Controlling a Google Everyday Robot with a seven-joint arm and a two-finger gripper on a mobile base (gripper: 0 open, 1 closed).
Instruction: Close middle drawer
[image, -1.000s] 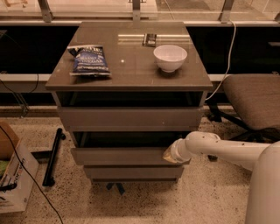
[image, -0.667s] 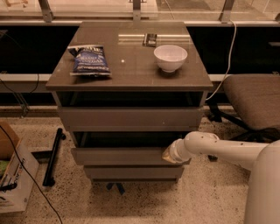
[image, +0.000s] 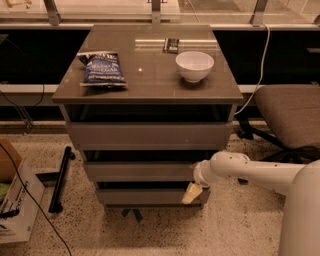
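Note:
The grey-brown cabinet (image: 147, 75) has three drawers. The middle drawer (image: 140, 171) stands slightly out, with a narrow dark gap above its flat front. The taller top drawer (image: 147, 135) sits above it and the lowest drawer (image: 145, 196) below. My white arm (image: 260, 172) reaches in from the right. My gripper (image: 192, 192) is at the right end of the middle drawer's front, against it, and its cream tip hangs down in front of the lowest drawer's right end.
On the cabinet top lie a blue snack bag (image: 104, 69), a white bowl (image: 194, 65) and a small dark object (image: 171, 45). An office chair (image: 290, 112) stands to the right. A cardboard box (image: 12, 200) and a black bar (image: 60, 177) are on the floor to the left.
The middle drawer's front has slid back toward the cabinet and the gap above it has narrowed. My gripper has opened and its tip now points lower.

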